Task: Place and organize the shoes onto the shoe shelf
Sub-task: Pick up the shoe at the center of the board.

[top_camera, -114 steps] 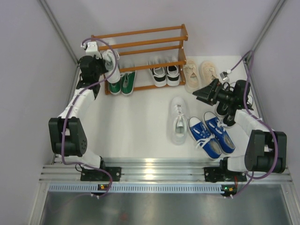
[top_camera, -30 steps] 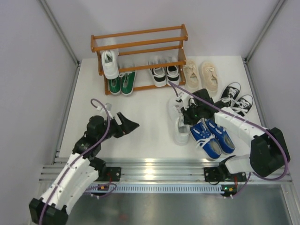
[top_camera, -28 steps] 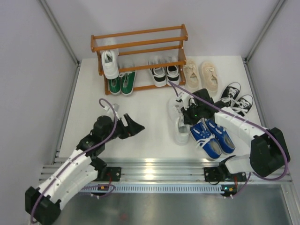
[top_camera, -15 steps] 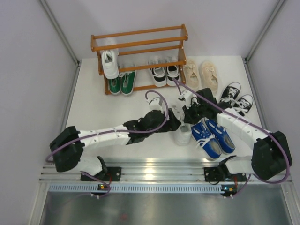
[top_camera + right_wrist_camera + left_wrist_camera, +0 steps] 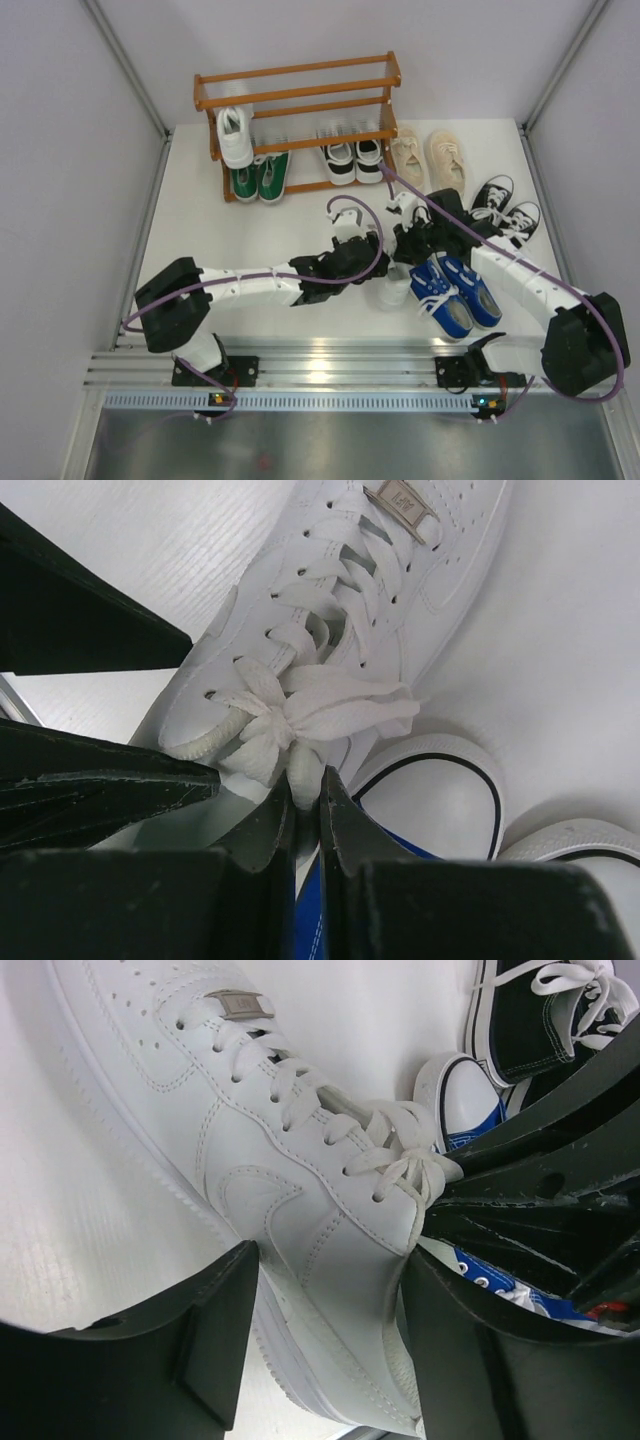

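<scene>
**White sneaker pickup, two tools on one shoe**

My left tool [image 5: 330, 1295] has its jaws apart, one outside the white sneaker's side wall, the other at its foot opening. I can't tell if they press on it yet. My right tool [image 5: 305, 780] is pinched together at the lace bow and seems to have a lace end nipped, so it holds that same sneaker. The shoe sits on the surface [image 5: 280, 225] right of centre, toe toward the shoe shelf [image 5: 300, 95].

Step, as I judge it: picking up the second white shoe; its mate [image 5: 236, 135] is on the shelf's left side above the green pair [image 5: 258, 178]. Next I need the left jaws to close on the side wall, then the right to let go of the lace before any lift, or the two arms pull against each other.

Room: tight on the right, with a blue canvas sneaker [image 5: 452, 290] toe just beside the shoe and the black canvas pair [image 5: 500, 205] near. There is open surface to the left, toward the shelf. The black-and-white pair [image 5: 354, 160] fills the bottom right slot.
</scene>
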You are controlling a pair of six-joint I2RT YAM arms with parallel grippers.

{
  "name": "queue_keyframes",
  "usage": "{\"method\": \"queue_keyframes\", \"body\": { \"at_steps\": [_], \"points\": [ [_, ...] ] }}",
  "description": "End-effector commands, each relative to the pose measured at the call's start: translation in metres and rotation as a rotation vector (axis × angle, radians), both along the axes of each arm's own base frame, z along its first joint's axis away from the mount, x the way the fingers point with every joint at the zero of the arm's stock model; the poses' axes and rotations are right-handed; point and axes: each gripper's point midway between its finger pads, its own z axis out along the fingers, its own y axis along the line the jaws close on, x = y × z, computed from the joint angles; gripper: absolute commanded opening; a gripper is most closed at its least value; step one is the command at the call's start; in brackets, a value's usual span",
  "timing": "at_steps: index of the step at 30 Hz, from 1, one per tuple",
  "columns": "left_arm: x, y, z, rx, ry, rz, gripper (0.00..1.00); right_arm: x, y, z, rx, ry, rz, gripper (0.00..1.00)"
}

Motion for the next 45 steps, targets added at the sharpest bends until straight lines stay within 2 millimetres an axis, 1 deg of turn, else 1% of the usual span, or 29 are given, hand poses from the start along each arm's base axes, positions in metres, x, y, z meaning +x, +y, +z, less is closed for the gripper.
{"method": "queue_keyframes", "body": {
  "at_steps": [1, 2, 4, 5, 6, 11, 13, 14, 15, 17, 18, 19, 20, 21, 22, 23, 25, 26, 28, 30, 32, 33, 35, 37, 38, 41, 42, 43, 45],
  "points": [
    [0.013, -0.010, 0.018, 0.019, -0.078, 0.020, 0.60, 0.014, 0.018, 0.045, 0.139, -0.129, 0.035, 0.00],
    [0.013, -0.010, 0.016, 0.039, -0.081, 0.012, 0.58, 0.014, 0.019, 0.045, 0.142, -0.130, 0.035, 0.00],
    [0.013, -0.014, 0.008, 0.089, -0.089, -0.004, 0.56, 0.014, 0.019, 0.046, 0.147, -0.132, 0.038, 0.00],
    [0.012, -0.014, 0.004, 0.110, -0.093, -0.014, 0.52, 0.014, 0.020, 0.047, 0.151, -0.136, 0.038, 0.00],
    [0.012, -0.014, -0.003, 0.136, -0.092, -0.018, 0.51, 0.013, 0.020, 0.048, 0.153, -0.136, 0.040, 0.00],
    [0.017, 0.001, -0.018, 0.249, -0.143, 0.010, 0.39, 0.010, 0.022, 0.054, 0.177, -0.147, 0.052, 0.00],
    [0.020, 0.006, -0.022, 0.285, -0.163, 0.014, 0.28, 0.008, 0.024, 0.055, 0.192, -0.141, 0.062, 0.00],
    [0.022, 0.006, -0.021, 0.296, -0.179, 0.012, 0.18, 0.007, 0.025, 0.056, 0.196, -0.140, 0.064, 0.00],
    [0.023, 0.005, -0.020, 0.304, -0.205, -0.003, 0.00, 0.006, 0.026, 0.057, 0.205, -0.137, 0.072, 0.00],
    [0.024, 0.001, -0.017, 0.289, -0.232, -0.022, 0.00, 0.003, 0.028, 0.058, 0.214, -0.134, 0.082, 0.00],
    [0.021, 0.006, -0.018, 0.304, -0.253, -0.045, 0.00, 0.002, 0.029, 0.059, 0.225, -0.130, 0.093, 0.01],
    [0.023, 0.003, -0.009, 0.268, -0.280, -0.046, 0.00, 0.000, 0.029, 0.060, 0.230, -0.123, 0.100, 0.06],
    [0.022, 0.006, -0.007, 0.264, -0.294, -0.051, 0.00, -0.001, 0.028, 0.062, 0.238, -0.128, 0.105, 0.24],
    [0.020, 0.008, 0.006, 0.240, -0.318, -0.059, 0.00, -0.003, 0.029, 0.064, 0.248, -0.129, 0.120, 0.35],
    [0.017, 0.017, 0.002, 0.269, -0.333, -0.076, 0.00, -0.004, 0.028, 0.067, 0.254, -0.134, 0.125, 0.43],
    [0.016, 0.018, 0.009, 0.255, -0.354, -0.084, 0.00, -0.006, 0.027, 0.072, 0.265, -0.144, 0.130, 0.54],
    [0.011, 0.030, 0.018, 0.265, -0.397, -0.114, 0.00, -0.008, 0.026, 0.079, 0.291, -0.159, 0.154, 0.64],
    [0.008, 0.033, 0.031, 0.246, -0.421, -0.122, 0.00, -0.013, 0.027, 0.085, 0.307, -0.168, 0.176, 0.71],
    [0.004, 0.041, 0.030, 0.281, -0.443, -0.157, 0.00, -0.017, 0.026, 0.092, 0.320, -0.193, 0.209, 0.81],
    [0.002, 0.051, 0.038, 0.310, -0.468, -0.178, 0.00, -0.025, 0.024, 0.104, 0.339, -0.231, 0.253, 0.84],
    [-0.001, 0.060, 0.040, 0.333, -0.479, -0.187, 0.00, -0.027, 0.017, 0.116, 0.356, -0.279, 0.253, 0.87],
    [-0.002, 0.066, 0.050, 0.342, -0.505, -0.193, 0.00, -0.028, 0.015, 0.119, 0.362, -0.290, 0.251, 0.88],
    [-0.003, 0.075, 0.057, 0.354, -0.530, -0.201, 0.00, -0.024, 0.005, 0.128, 0.373, -0.325, 0.215, 0.90],
    [-0.004, 0.085, 0.073, 0.365, -0.573, -0.206, 0.00, -0.022, -0.001, 0.131, 0.382, -0.336, 0.193, 0.90],
    [-0.005, 0.089, 0.086, 0.347, -0.597, -0.211, 0.00, -0.023, -0.001, 0.132, 0.387, -0.339, 0.193, 0.90],
    [-0.005, 0.101, 0.097, 0.365, -0.625, -0.225, 0.00, -0.020, -0.006, 0.132, 0.388, -0.335, 0.171, 0.90],
    [-0.002, 0.110, 0.106, 0.364, -0.639, -0.208, 0.00, -0.020, -0.006, 0.132, 0.388, -0.334, 0.168, 0.90],
    [-0.002, 0.114, 0.108, 0.363, -0.647, -0.209, 0.00, -0.019, -0.007, 0.133, 0.389, -0.334, 0.163, 0.91],
    [-0.001, 0.125, 0.123, 0.342, -0.677, -0.187, 0.00, -0.018, -0.008, 0.132, 0.388, -0.331, 0.158, 0.91]
  ]
}}
